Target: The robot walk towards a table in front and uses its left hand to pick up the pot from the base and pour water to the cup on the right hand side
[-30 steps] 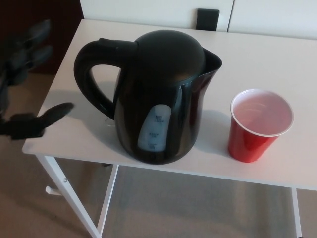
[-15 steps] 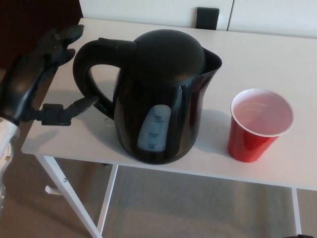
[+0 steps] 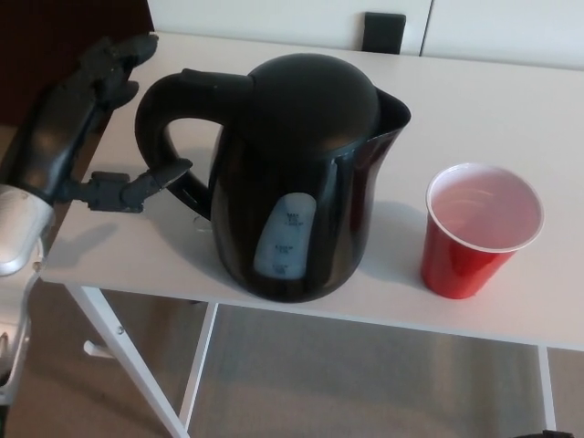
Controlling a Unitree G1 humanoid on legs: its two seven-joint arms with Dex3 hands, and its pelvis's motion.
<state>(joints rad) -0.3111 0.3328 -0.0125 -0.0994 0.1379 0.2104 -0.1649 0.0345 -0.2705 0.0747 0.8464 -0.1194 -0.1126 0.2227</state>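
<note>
Head view shows the left hand (image 3: 87, 128) closer to the pot (image 3: 292, 178) than a second ago, when it hung blurred off the table's left edge; since half a second ago it has edged a little further in, and its thumb tip now reaches the lower part of the handle (image 3: 162, 137), touching it or just short of it, which I cannot tell. The fingers (image 3: 114, 64) are spread apart and sit up beside the handle's outer curve, not wrapped round it, so the hand is released and holds nothing. The pot has not moved: it stands upright on the white table (image 3: 474, 100), near the front edge, handle toward the hand, spout toward the cup (image 3: 479, 233). The cup stands upright to the right of the pot, apart from it. The right hand does not show.
</note>
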